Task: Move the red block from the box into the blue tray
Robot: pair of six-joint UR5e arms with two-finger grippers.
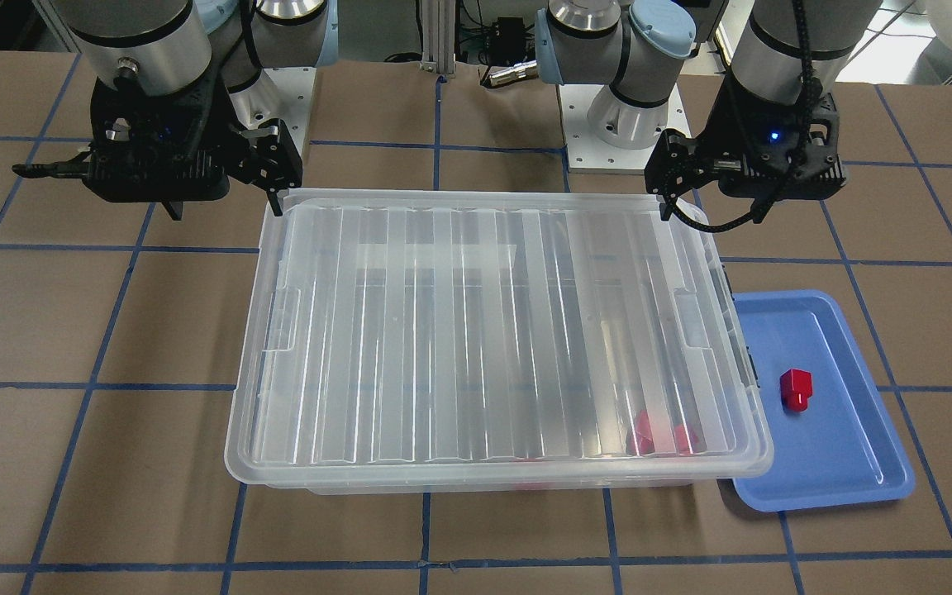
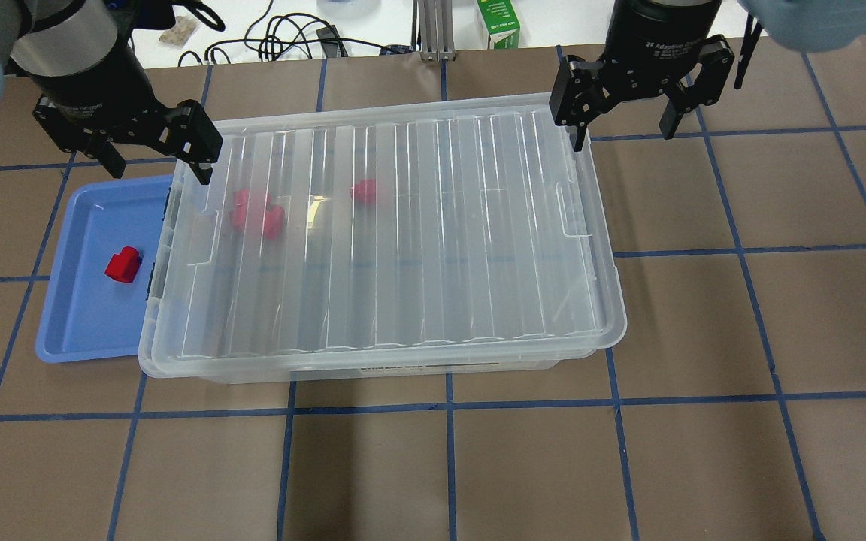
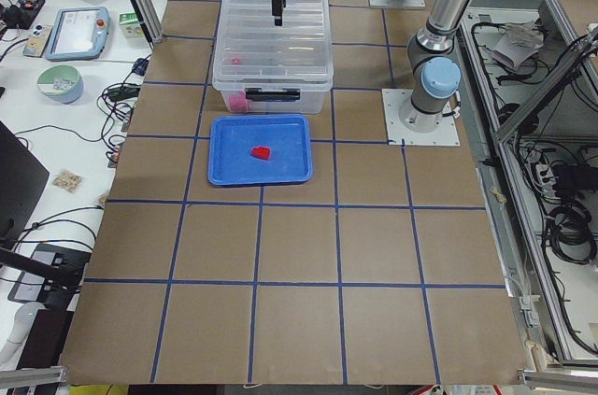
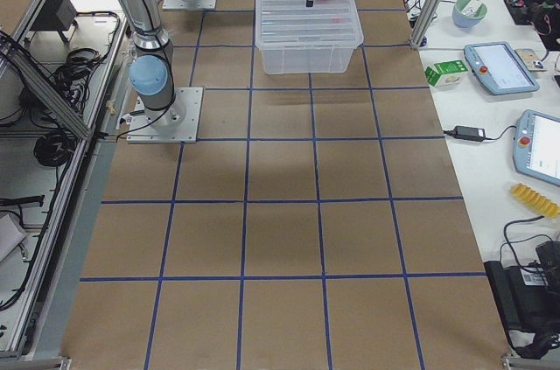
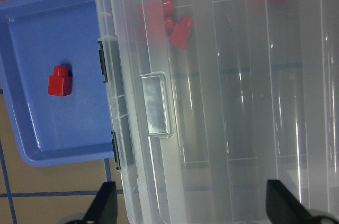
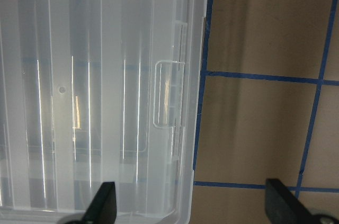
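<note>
Near the desk's (image 2: pixel 478 466) edge farthest from the robot, a clear box (image 2: pixel 403 367) sits with its ribbed lid (image 2: pixel 433 225) on top. Blue tape (image 2: pixel 448 406) marks a grid of squares across the brown desk surface.

A shallow blue tray (image 2: pixel 72 338) lies just beside the end of the box that faces the desk's edge on the robot's left, with the tray's rim tucked under the box's lip. One red block (image 2: pixel 123 264) lies alone in the tray, on the side nearest the box and apart from the tray's rim. Two dark latches (image 5: pixel 104 61) on that end of the box face the tray. Other red blocks (image 2: pixel 256 214) show blurred through the lid at the same end of the box: a cluster near the far corner and one more toward the middle.

The left gripper (image 2: pixel 155 161) hangs above that end, its jaws wide apart and holding nothing. In the overhead view one finger lines up with the lid's corner and the other with the tray. The right gripper (image 2: pixel 623 131) hangs above the box's opposite end, toward the desk's edge on the robot's right. Its jaws are likewise spread and empty, one finger over the lid's corner and the other over bare desk.
</note>
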